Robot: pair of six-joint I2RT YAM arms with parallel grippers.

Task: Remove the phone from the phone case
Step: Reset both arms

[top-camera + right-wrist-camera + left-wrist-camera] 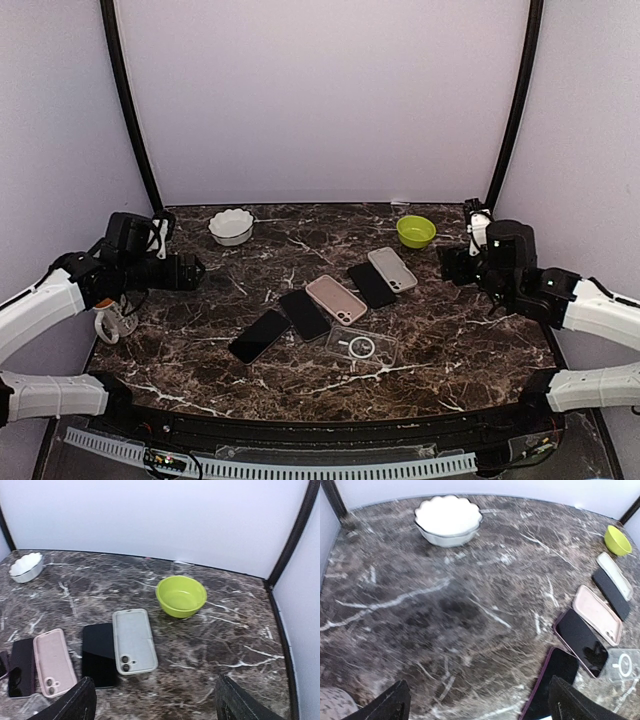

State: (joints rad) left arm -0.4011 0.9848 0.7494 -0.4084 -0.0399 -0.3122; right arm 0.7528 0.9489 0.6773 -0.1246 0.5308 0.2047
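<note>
Three phones lay screen-up on the marble table (470, 340), in a slanting row that began just beside the green bowl (416, 231) and ran away from it toward the left arm's near side. Nearest the bowl was a grey case (392, 268), open side up. After it came the first phone (371, 285), a pink case (336, 299) and the middle phone (304, 314). The last phone (259, 335) lay farthest from the bowl. A clear case (361, 347) with a ring on its back lay near the pink one, on the side away from the bowl.

All three cases looked empty, with dark camera holes and raised rims. The last phone showed a dark purplish edge in the left wrist view. Whether that was a thin case or the phone's own frame, I could not tell.

A phone here would likely handle as a stiff, flat slab, fairly weighty for its size, with a glossy, slippery and breakable face. It would be best pinched across the long edges, not on the glass. A case would probably be light, with a bendy rim, so a corner lip would be the place to peel.

Both grippers were released, fingers spread wide with nothing between them. The right gripper (154, 685) hung above the table just beside the bowl. The left gripper (479, 690) was well apart from it, out past the white bowl (231, 226).
</note>
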